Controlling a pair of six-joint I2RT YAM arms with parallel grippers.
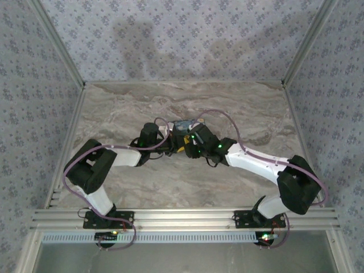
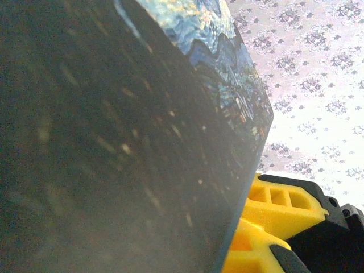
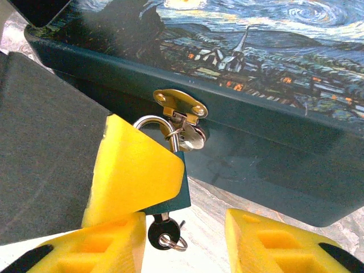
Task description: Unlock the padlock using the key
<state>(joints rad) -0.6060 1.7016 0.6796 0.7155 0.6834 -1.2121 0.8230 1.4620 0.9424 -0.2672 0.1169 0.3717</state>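
- I read the left tool (image 1: pixel 169 145) as closed, beside the painted box (image 3: pixel 256 51).
- Right tool (image 3: pixel 193 219): fingers apart, one on each side of the key.
- Padlock hangs on the box's hasp (image 3: pixel 181 104), with the key (image 3: pixel 162 232) inserted below.

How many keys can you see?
1. The key sticks out under the little blue padlock hanging on the latch of the painted box. Another could be hiding behind the yellow finger.

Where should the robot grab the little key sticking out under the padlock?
Grab the key by its black head, from below. It hangs down out of the blue padlock, so just that flat head is free for the fingers to pinch.
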